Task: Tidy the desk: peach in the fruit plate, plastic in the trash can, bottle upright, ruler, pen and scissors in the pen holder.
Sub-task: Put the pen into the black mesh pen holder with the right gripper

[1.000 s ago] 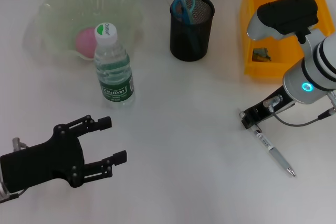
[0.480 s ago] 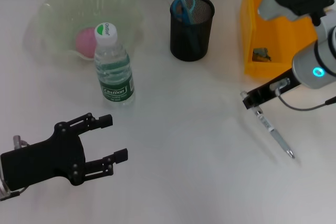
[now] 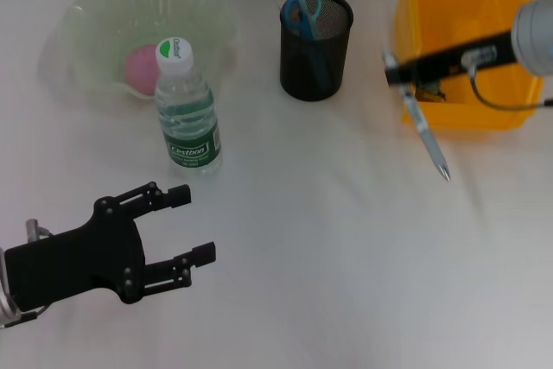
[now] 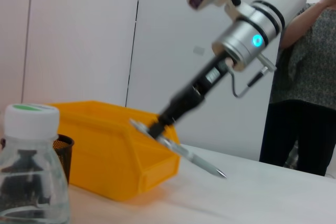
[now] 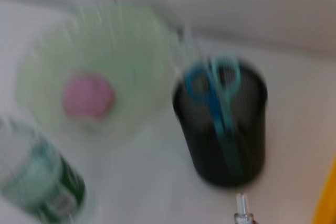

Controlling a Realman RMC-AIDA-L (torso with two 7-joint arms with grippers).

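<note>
- Your right gripper [image 3: 396, 73] is clamped on the pen [image 3: 425, 131] near its upper end, and the pen hangs clear of the desk, tip slanting down over the white surface.
- That gripper sits in the air in front of the yellow trash can [image 3: 458, 6], between it and the black mesh pen holder [image 3: 316, 44].
- You can see the scissors [image 3: 303, 8] standing in the pen holder, blue handles up.
- From the left wrist camera you see the pen [image 4: 184, 153] tilted, held by the right gripper [image 4: 157, 128], off the table.
- Your left gripper [image 3: 186, 226] hovers low over the near left of the desk, fingers spread wide, holding nothing.
- The bottle [image 3: 185, 111] stands upright just in front of the green fruit plate [image 3: 95, 6], with the pink peach [image 3: 140, 68] inside the plate.
</note>
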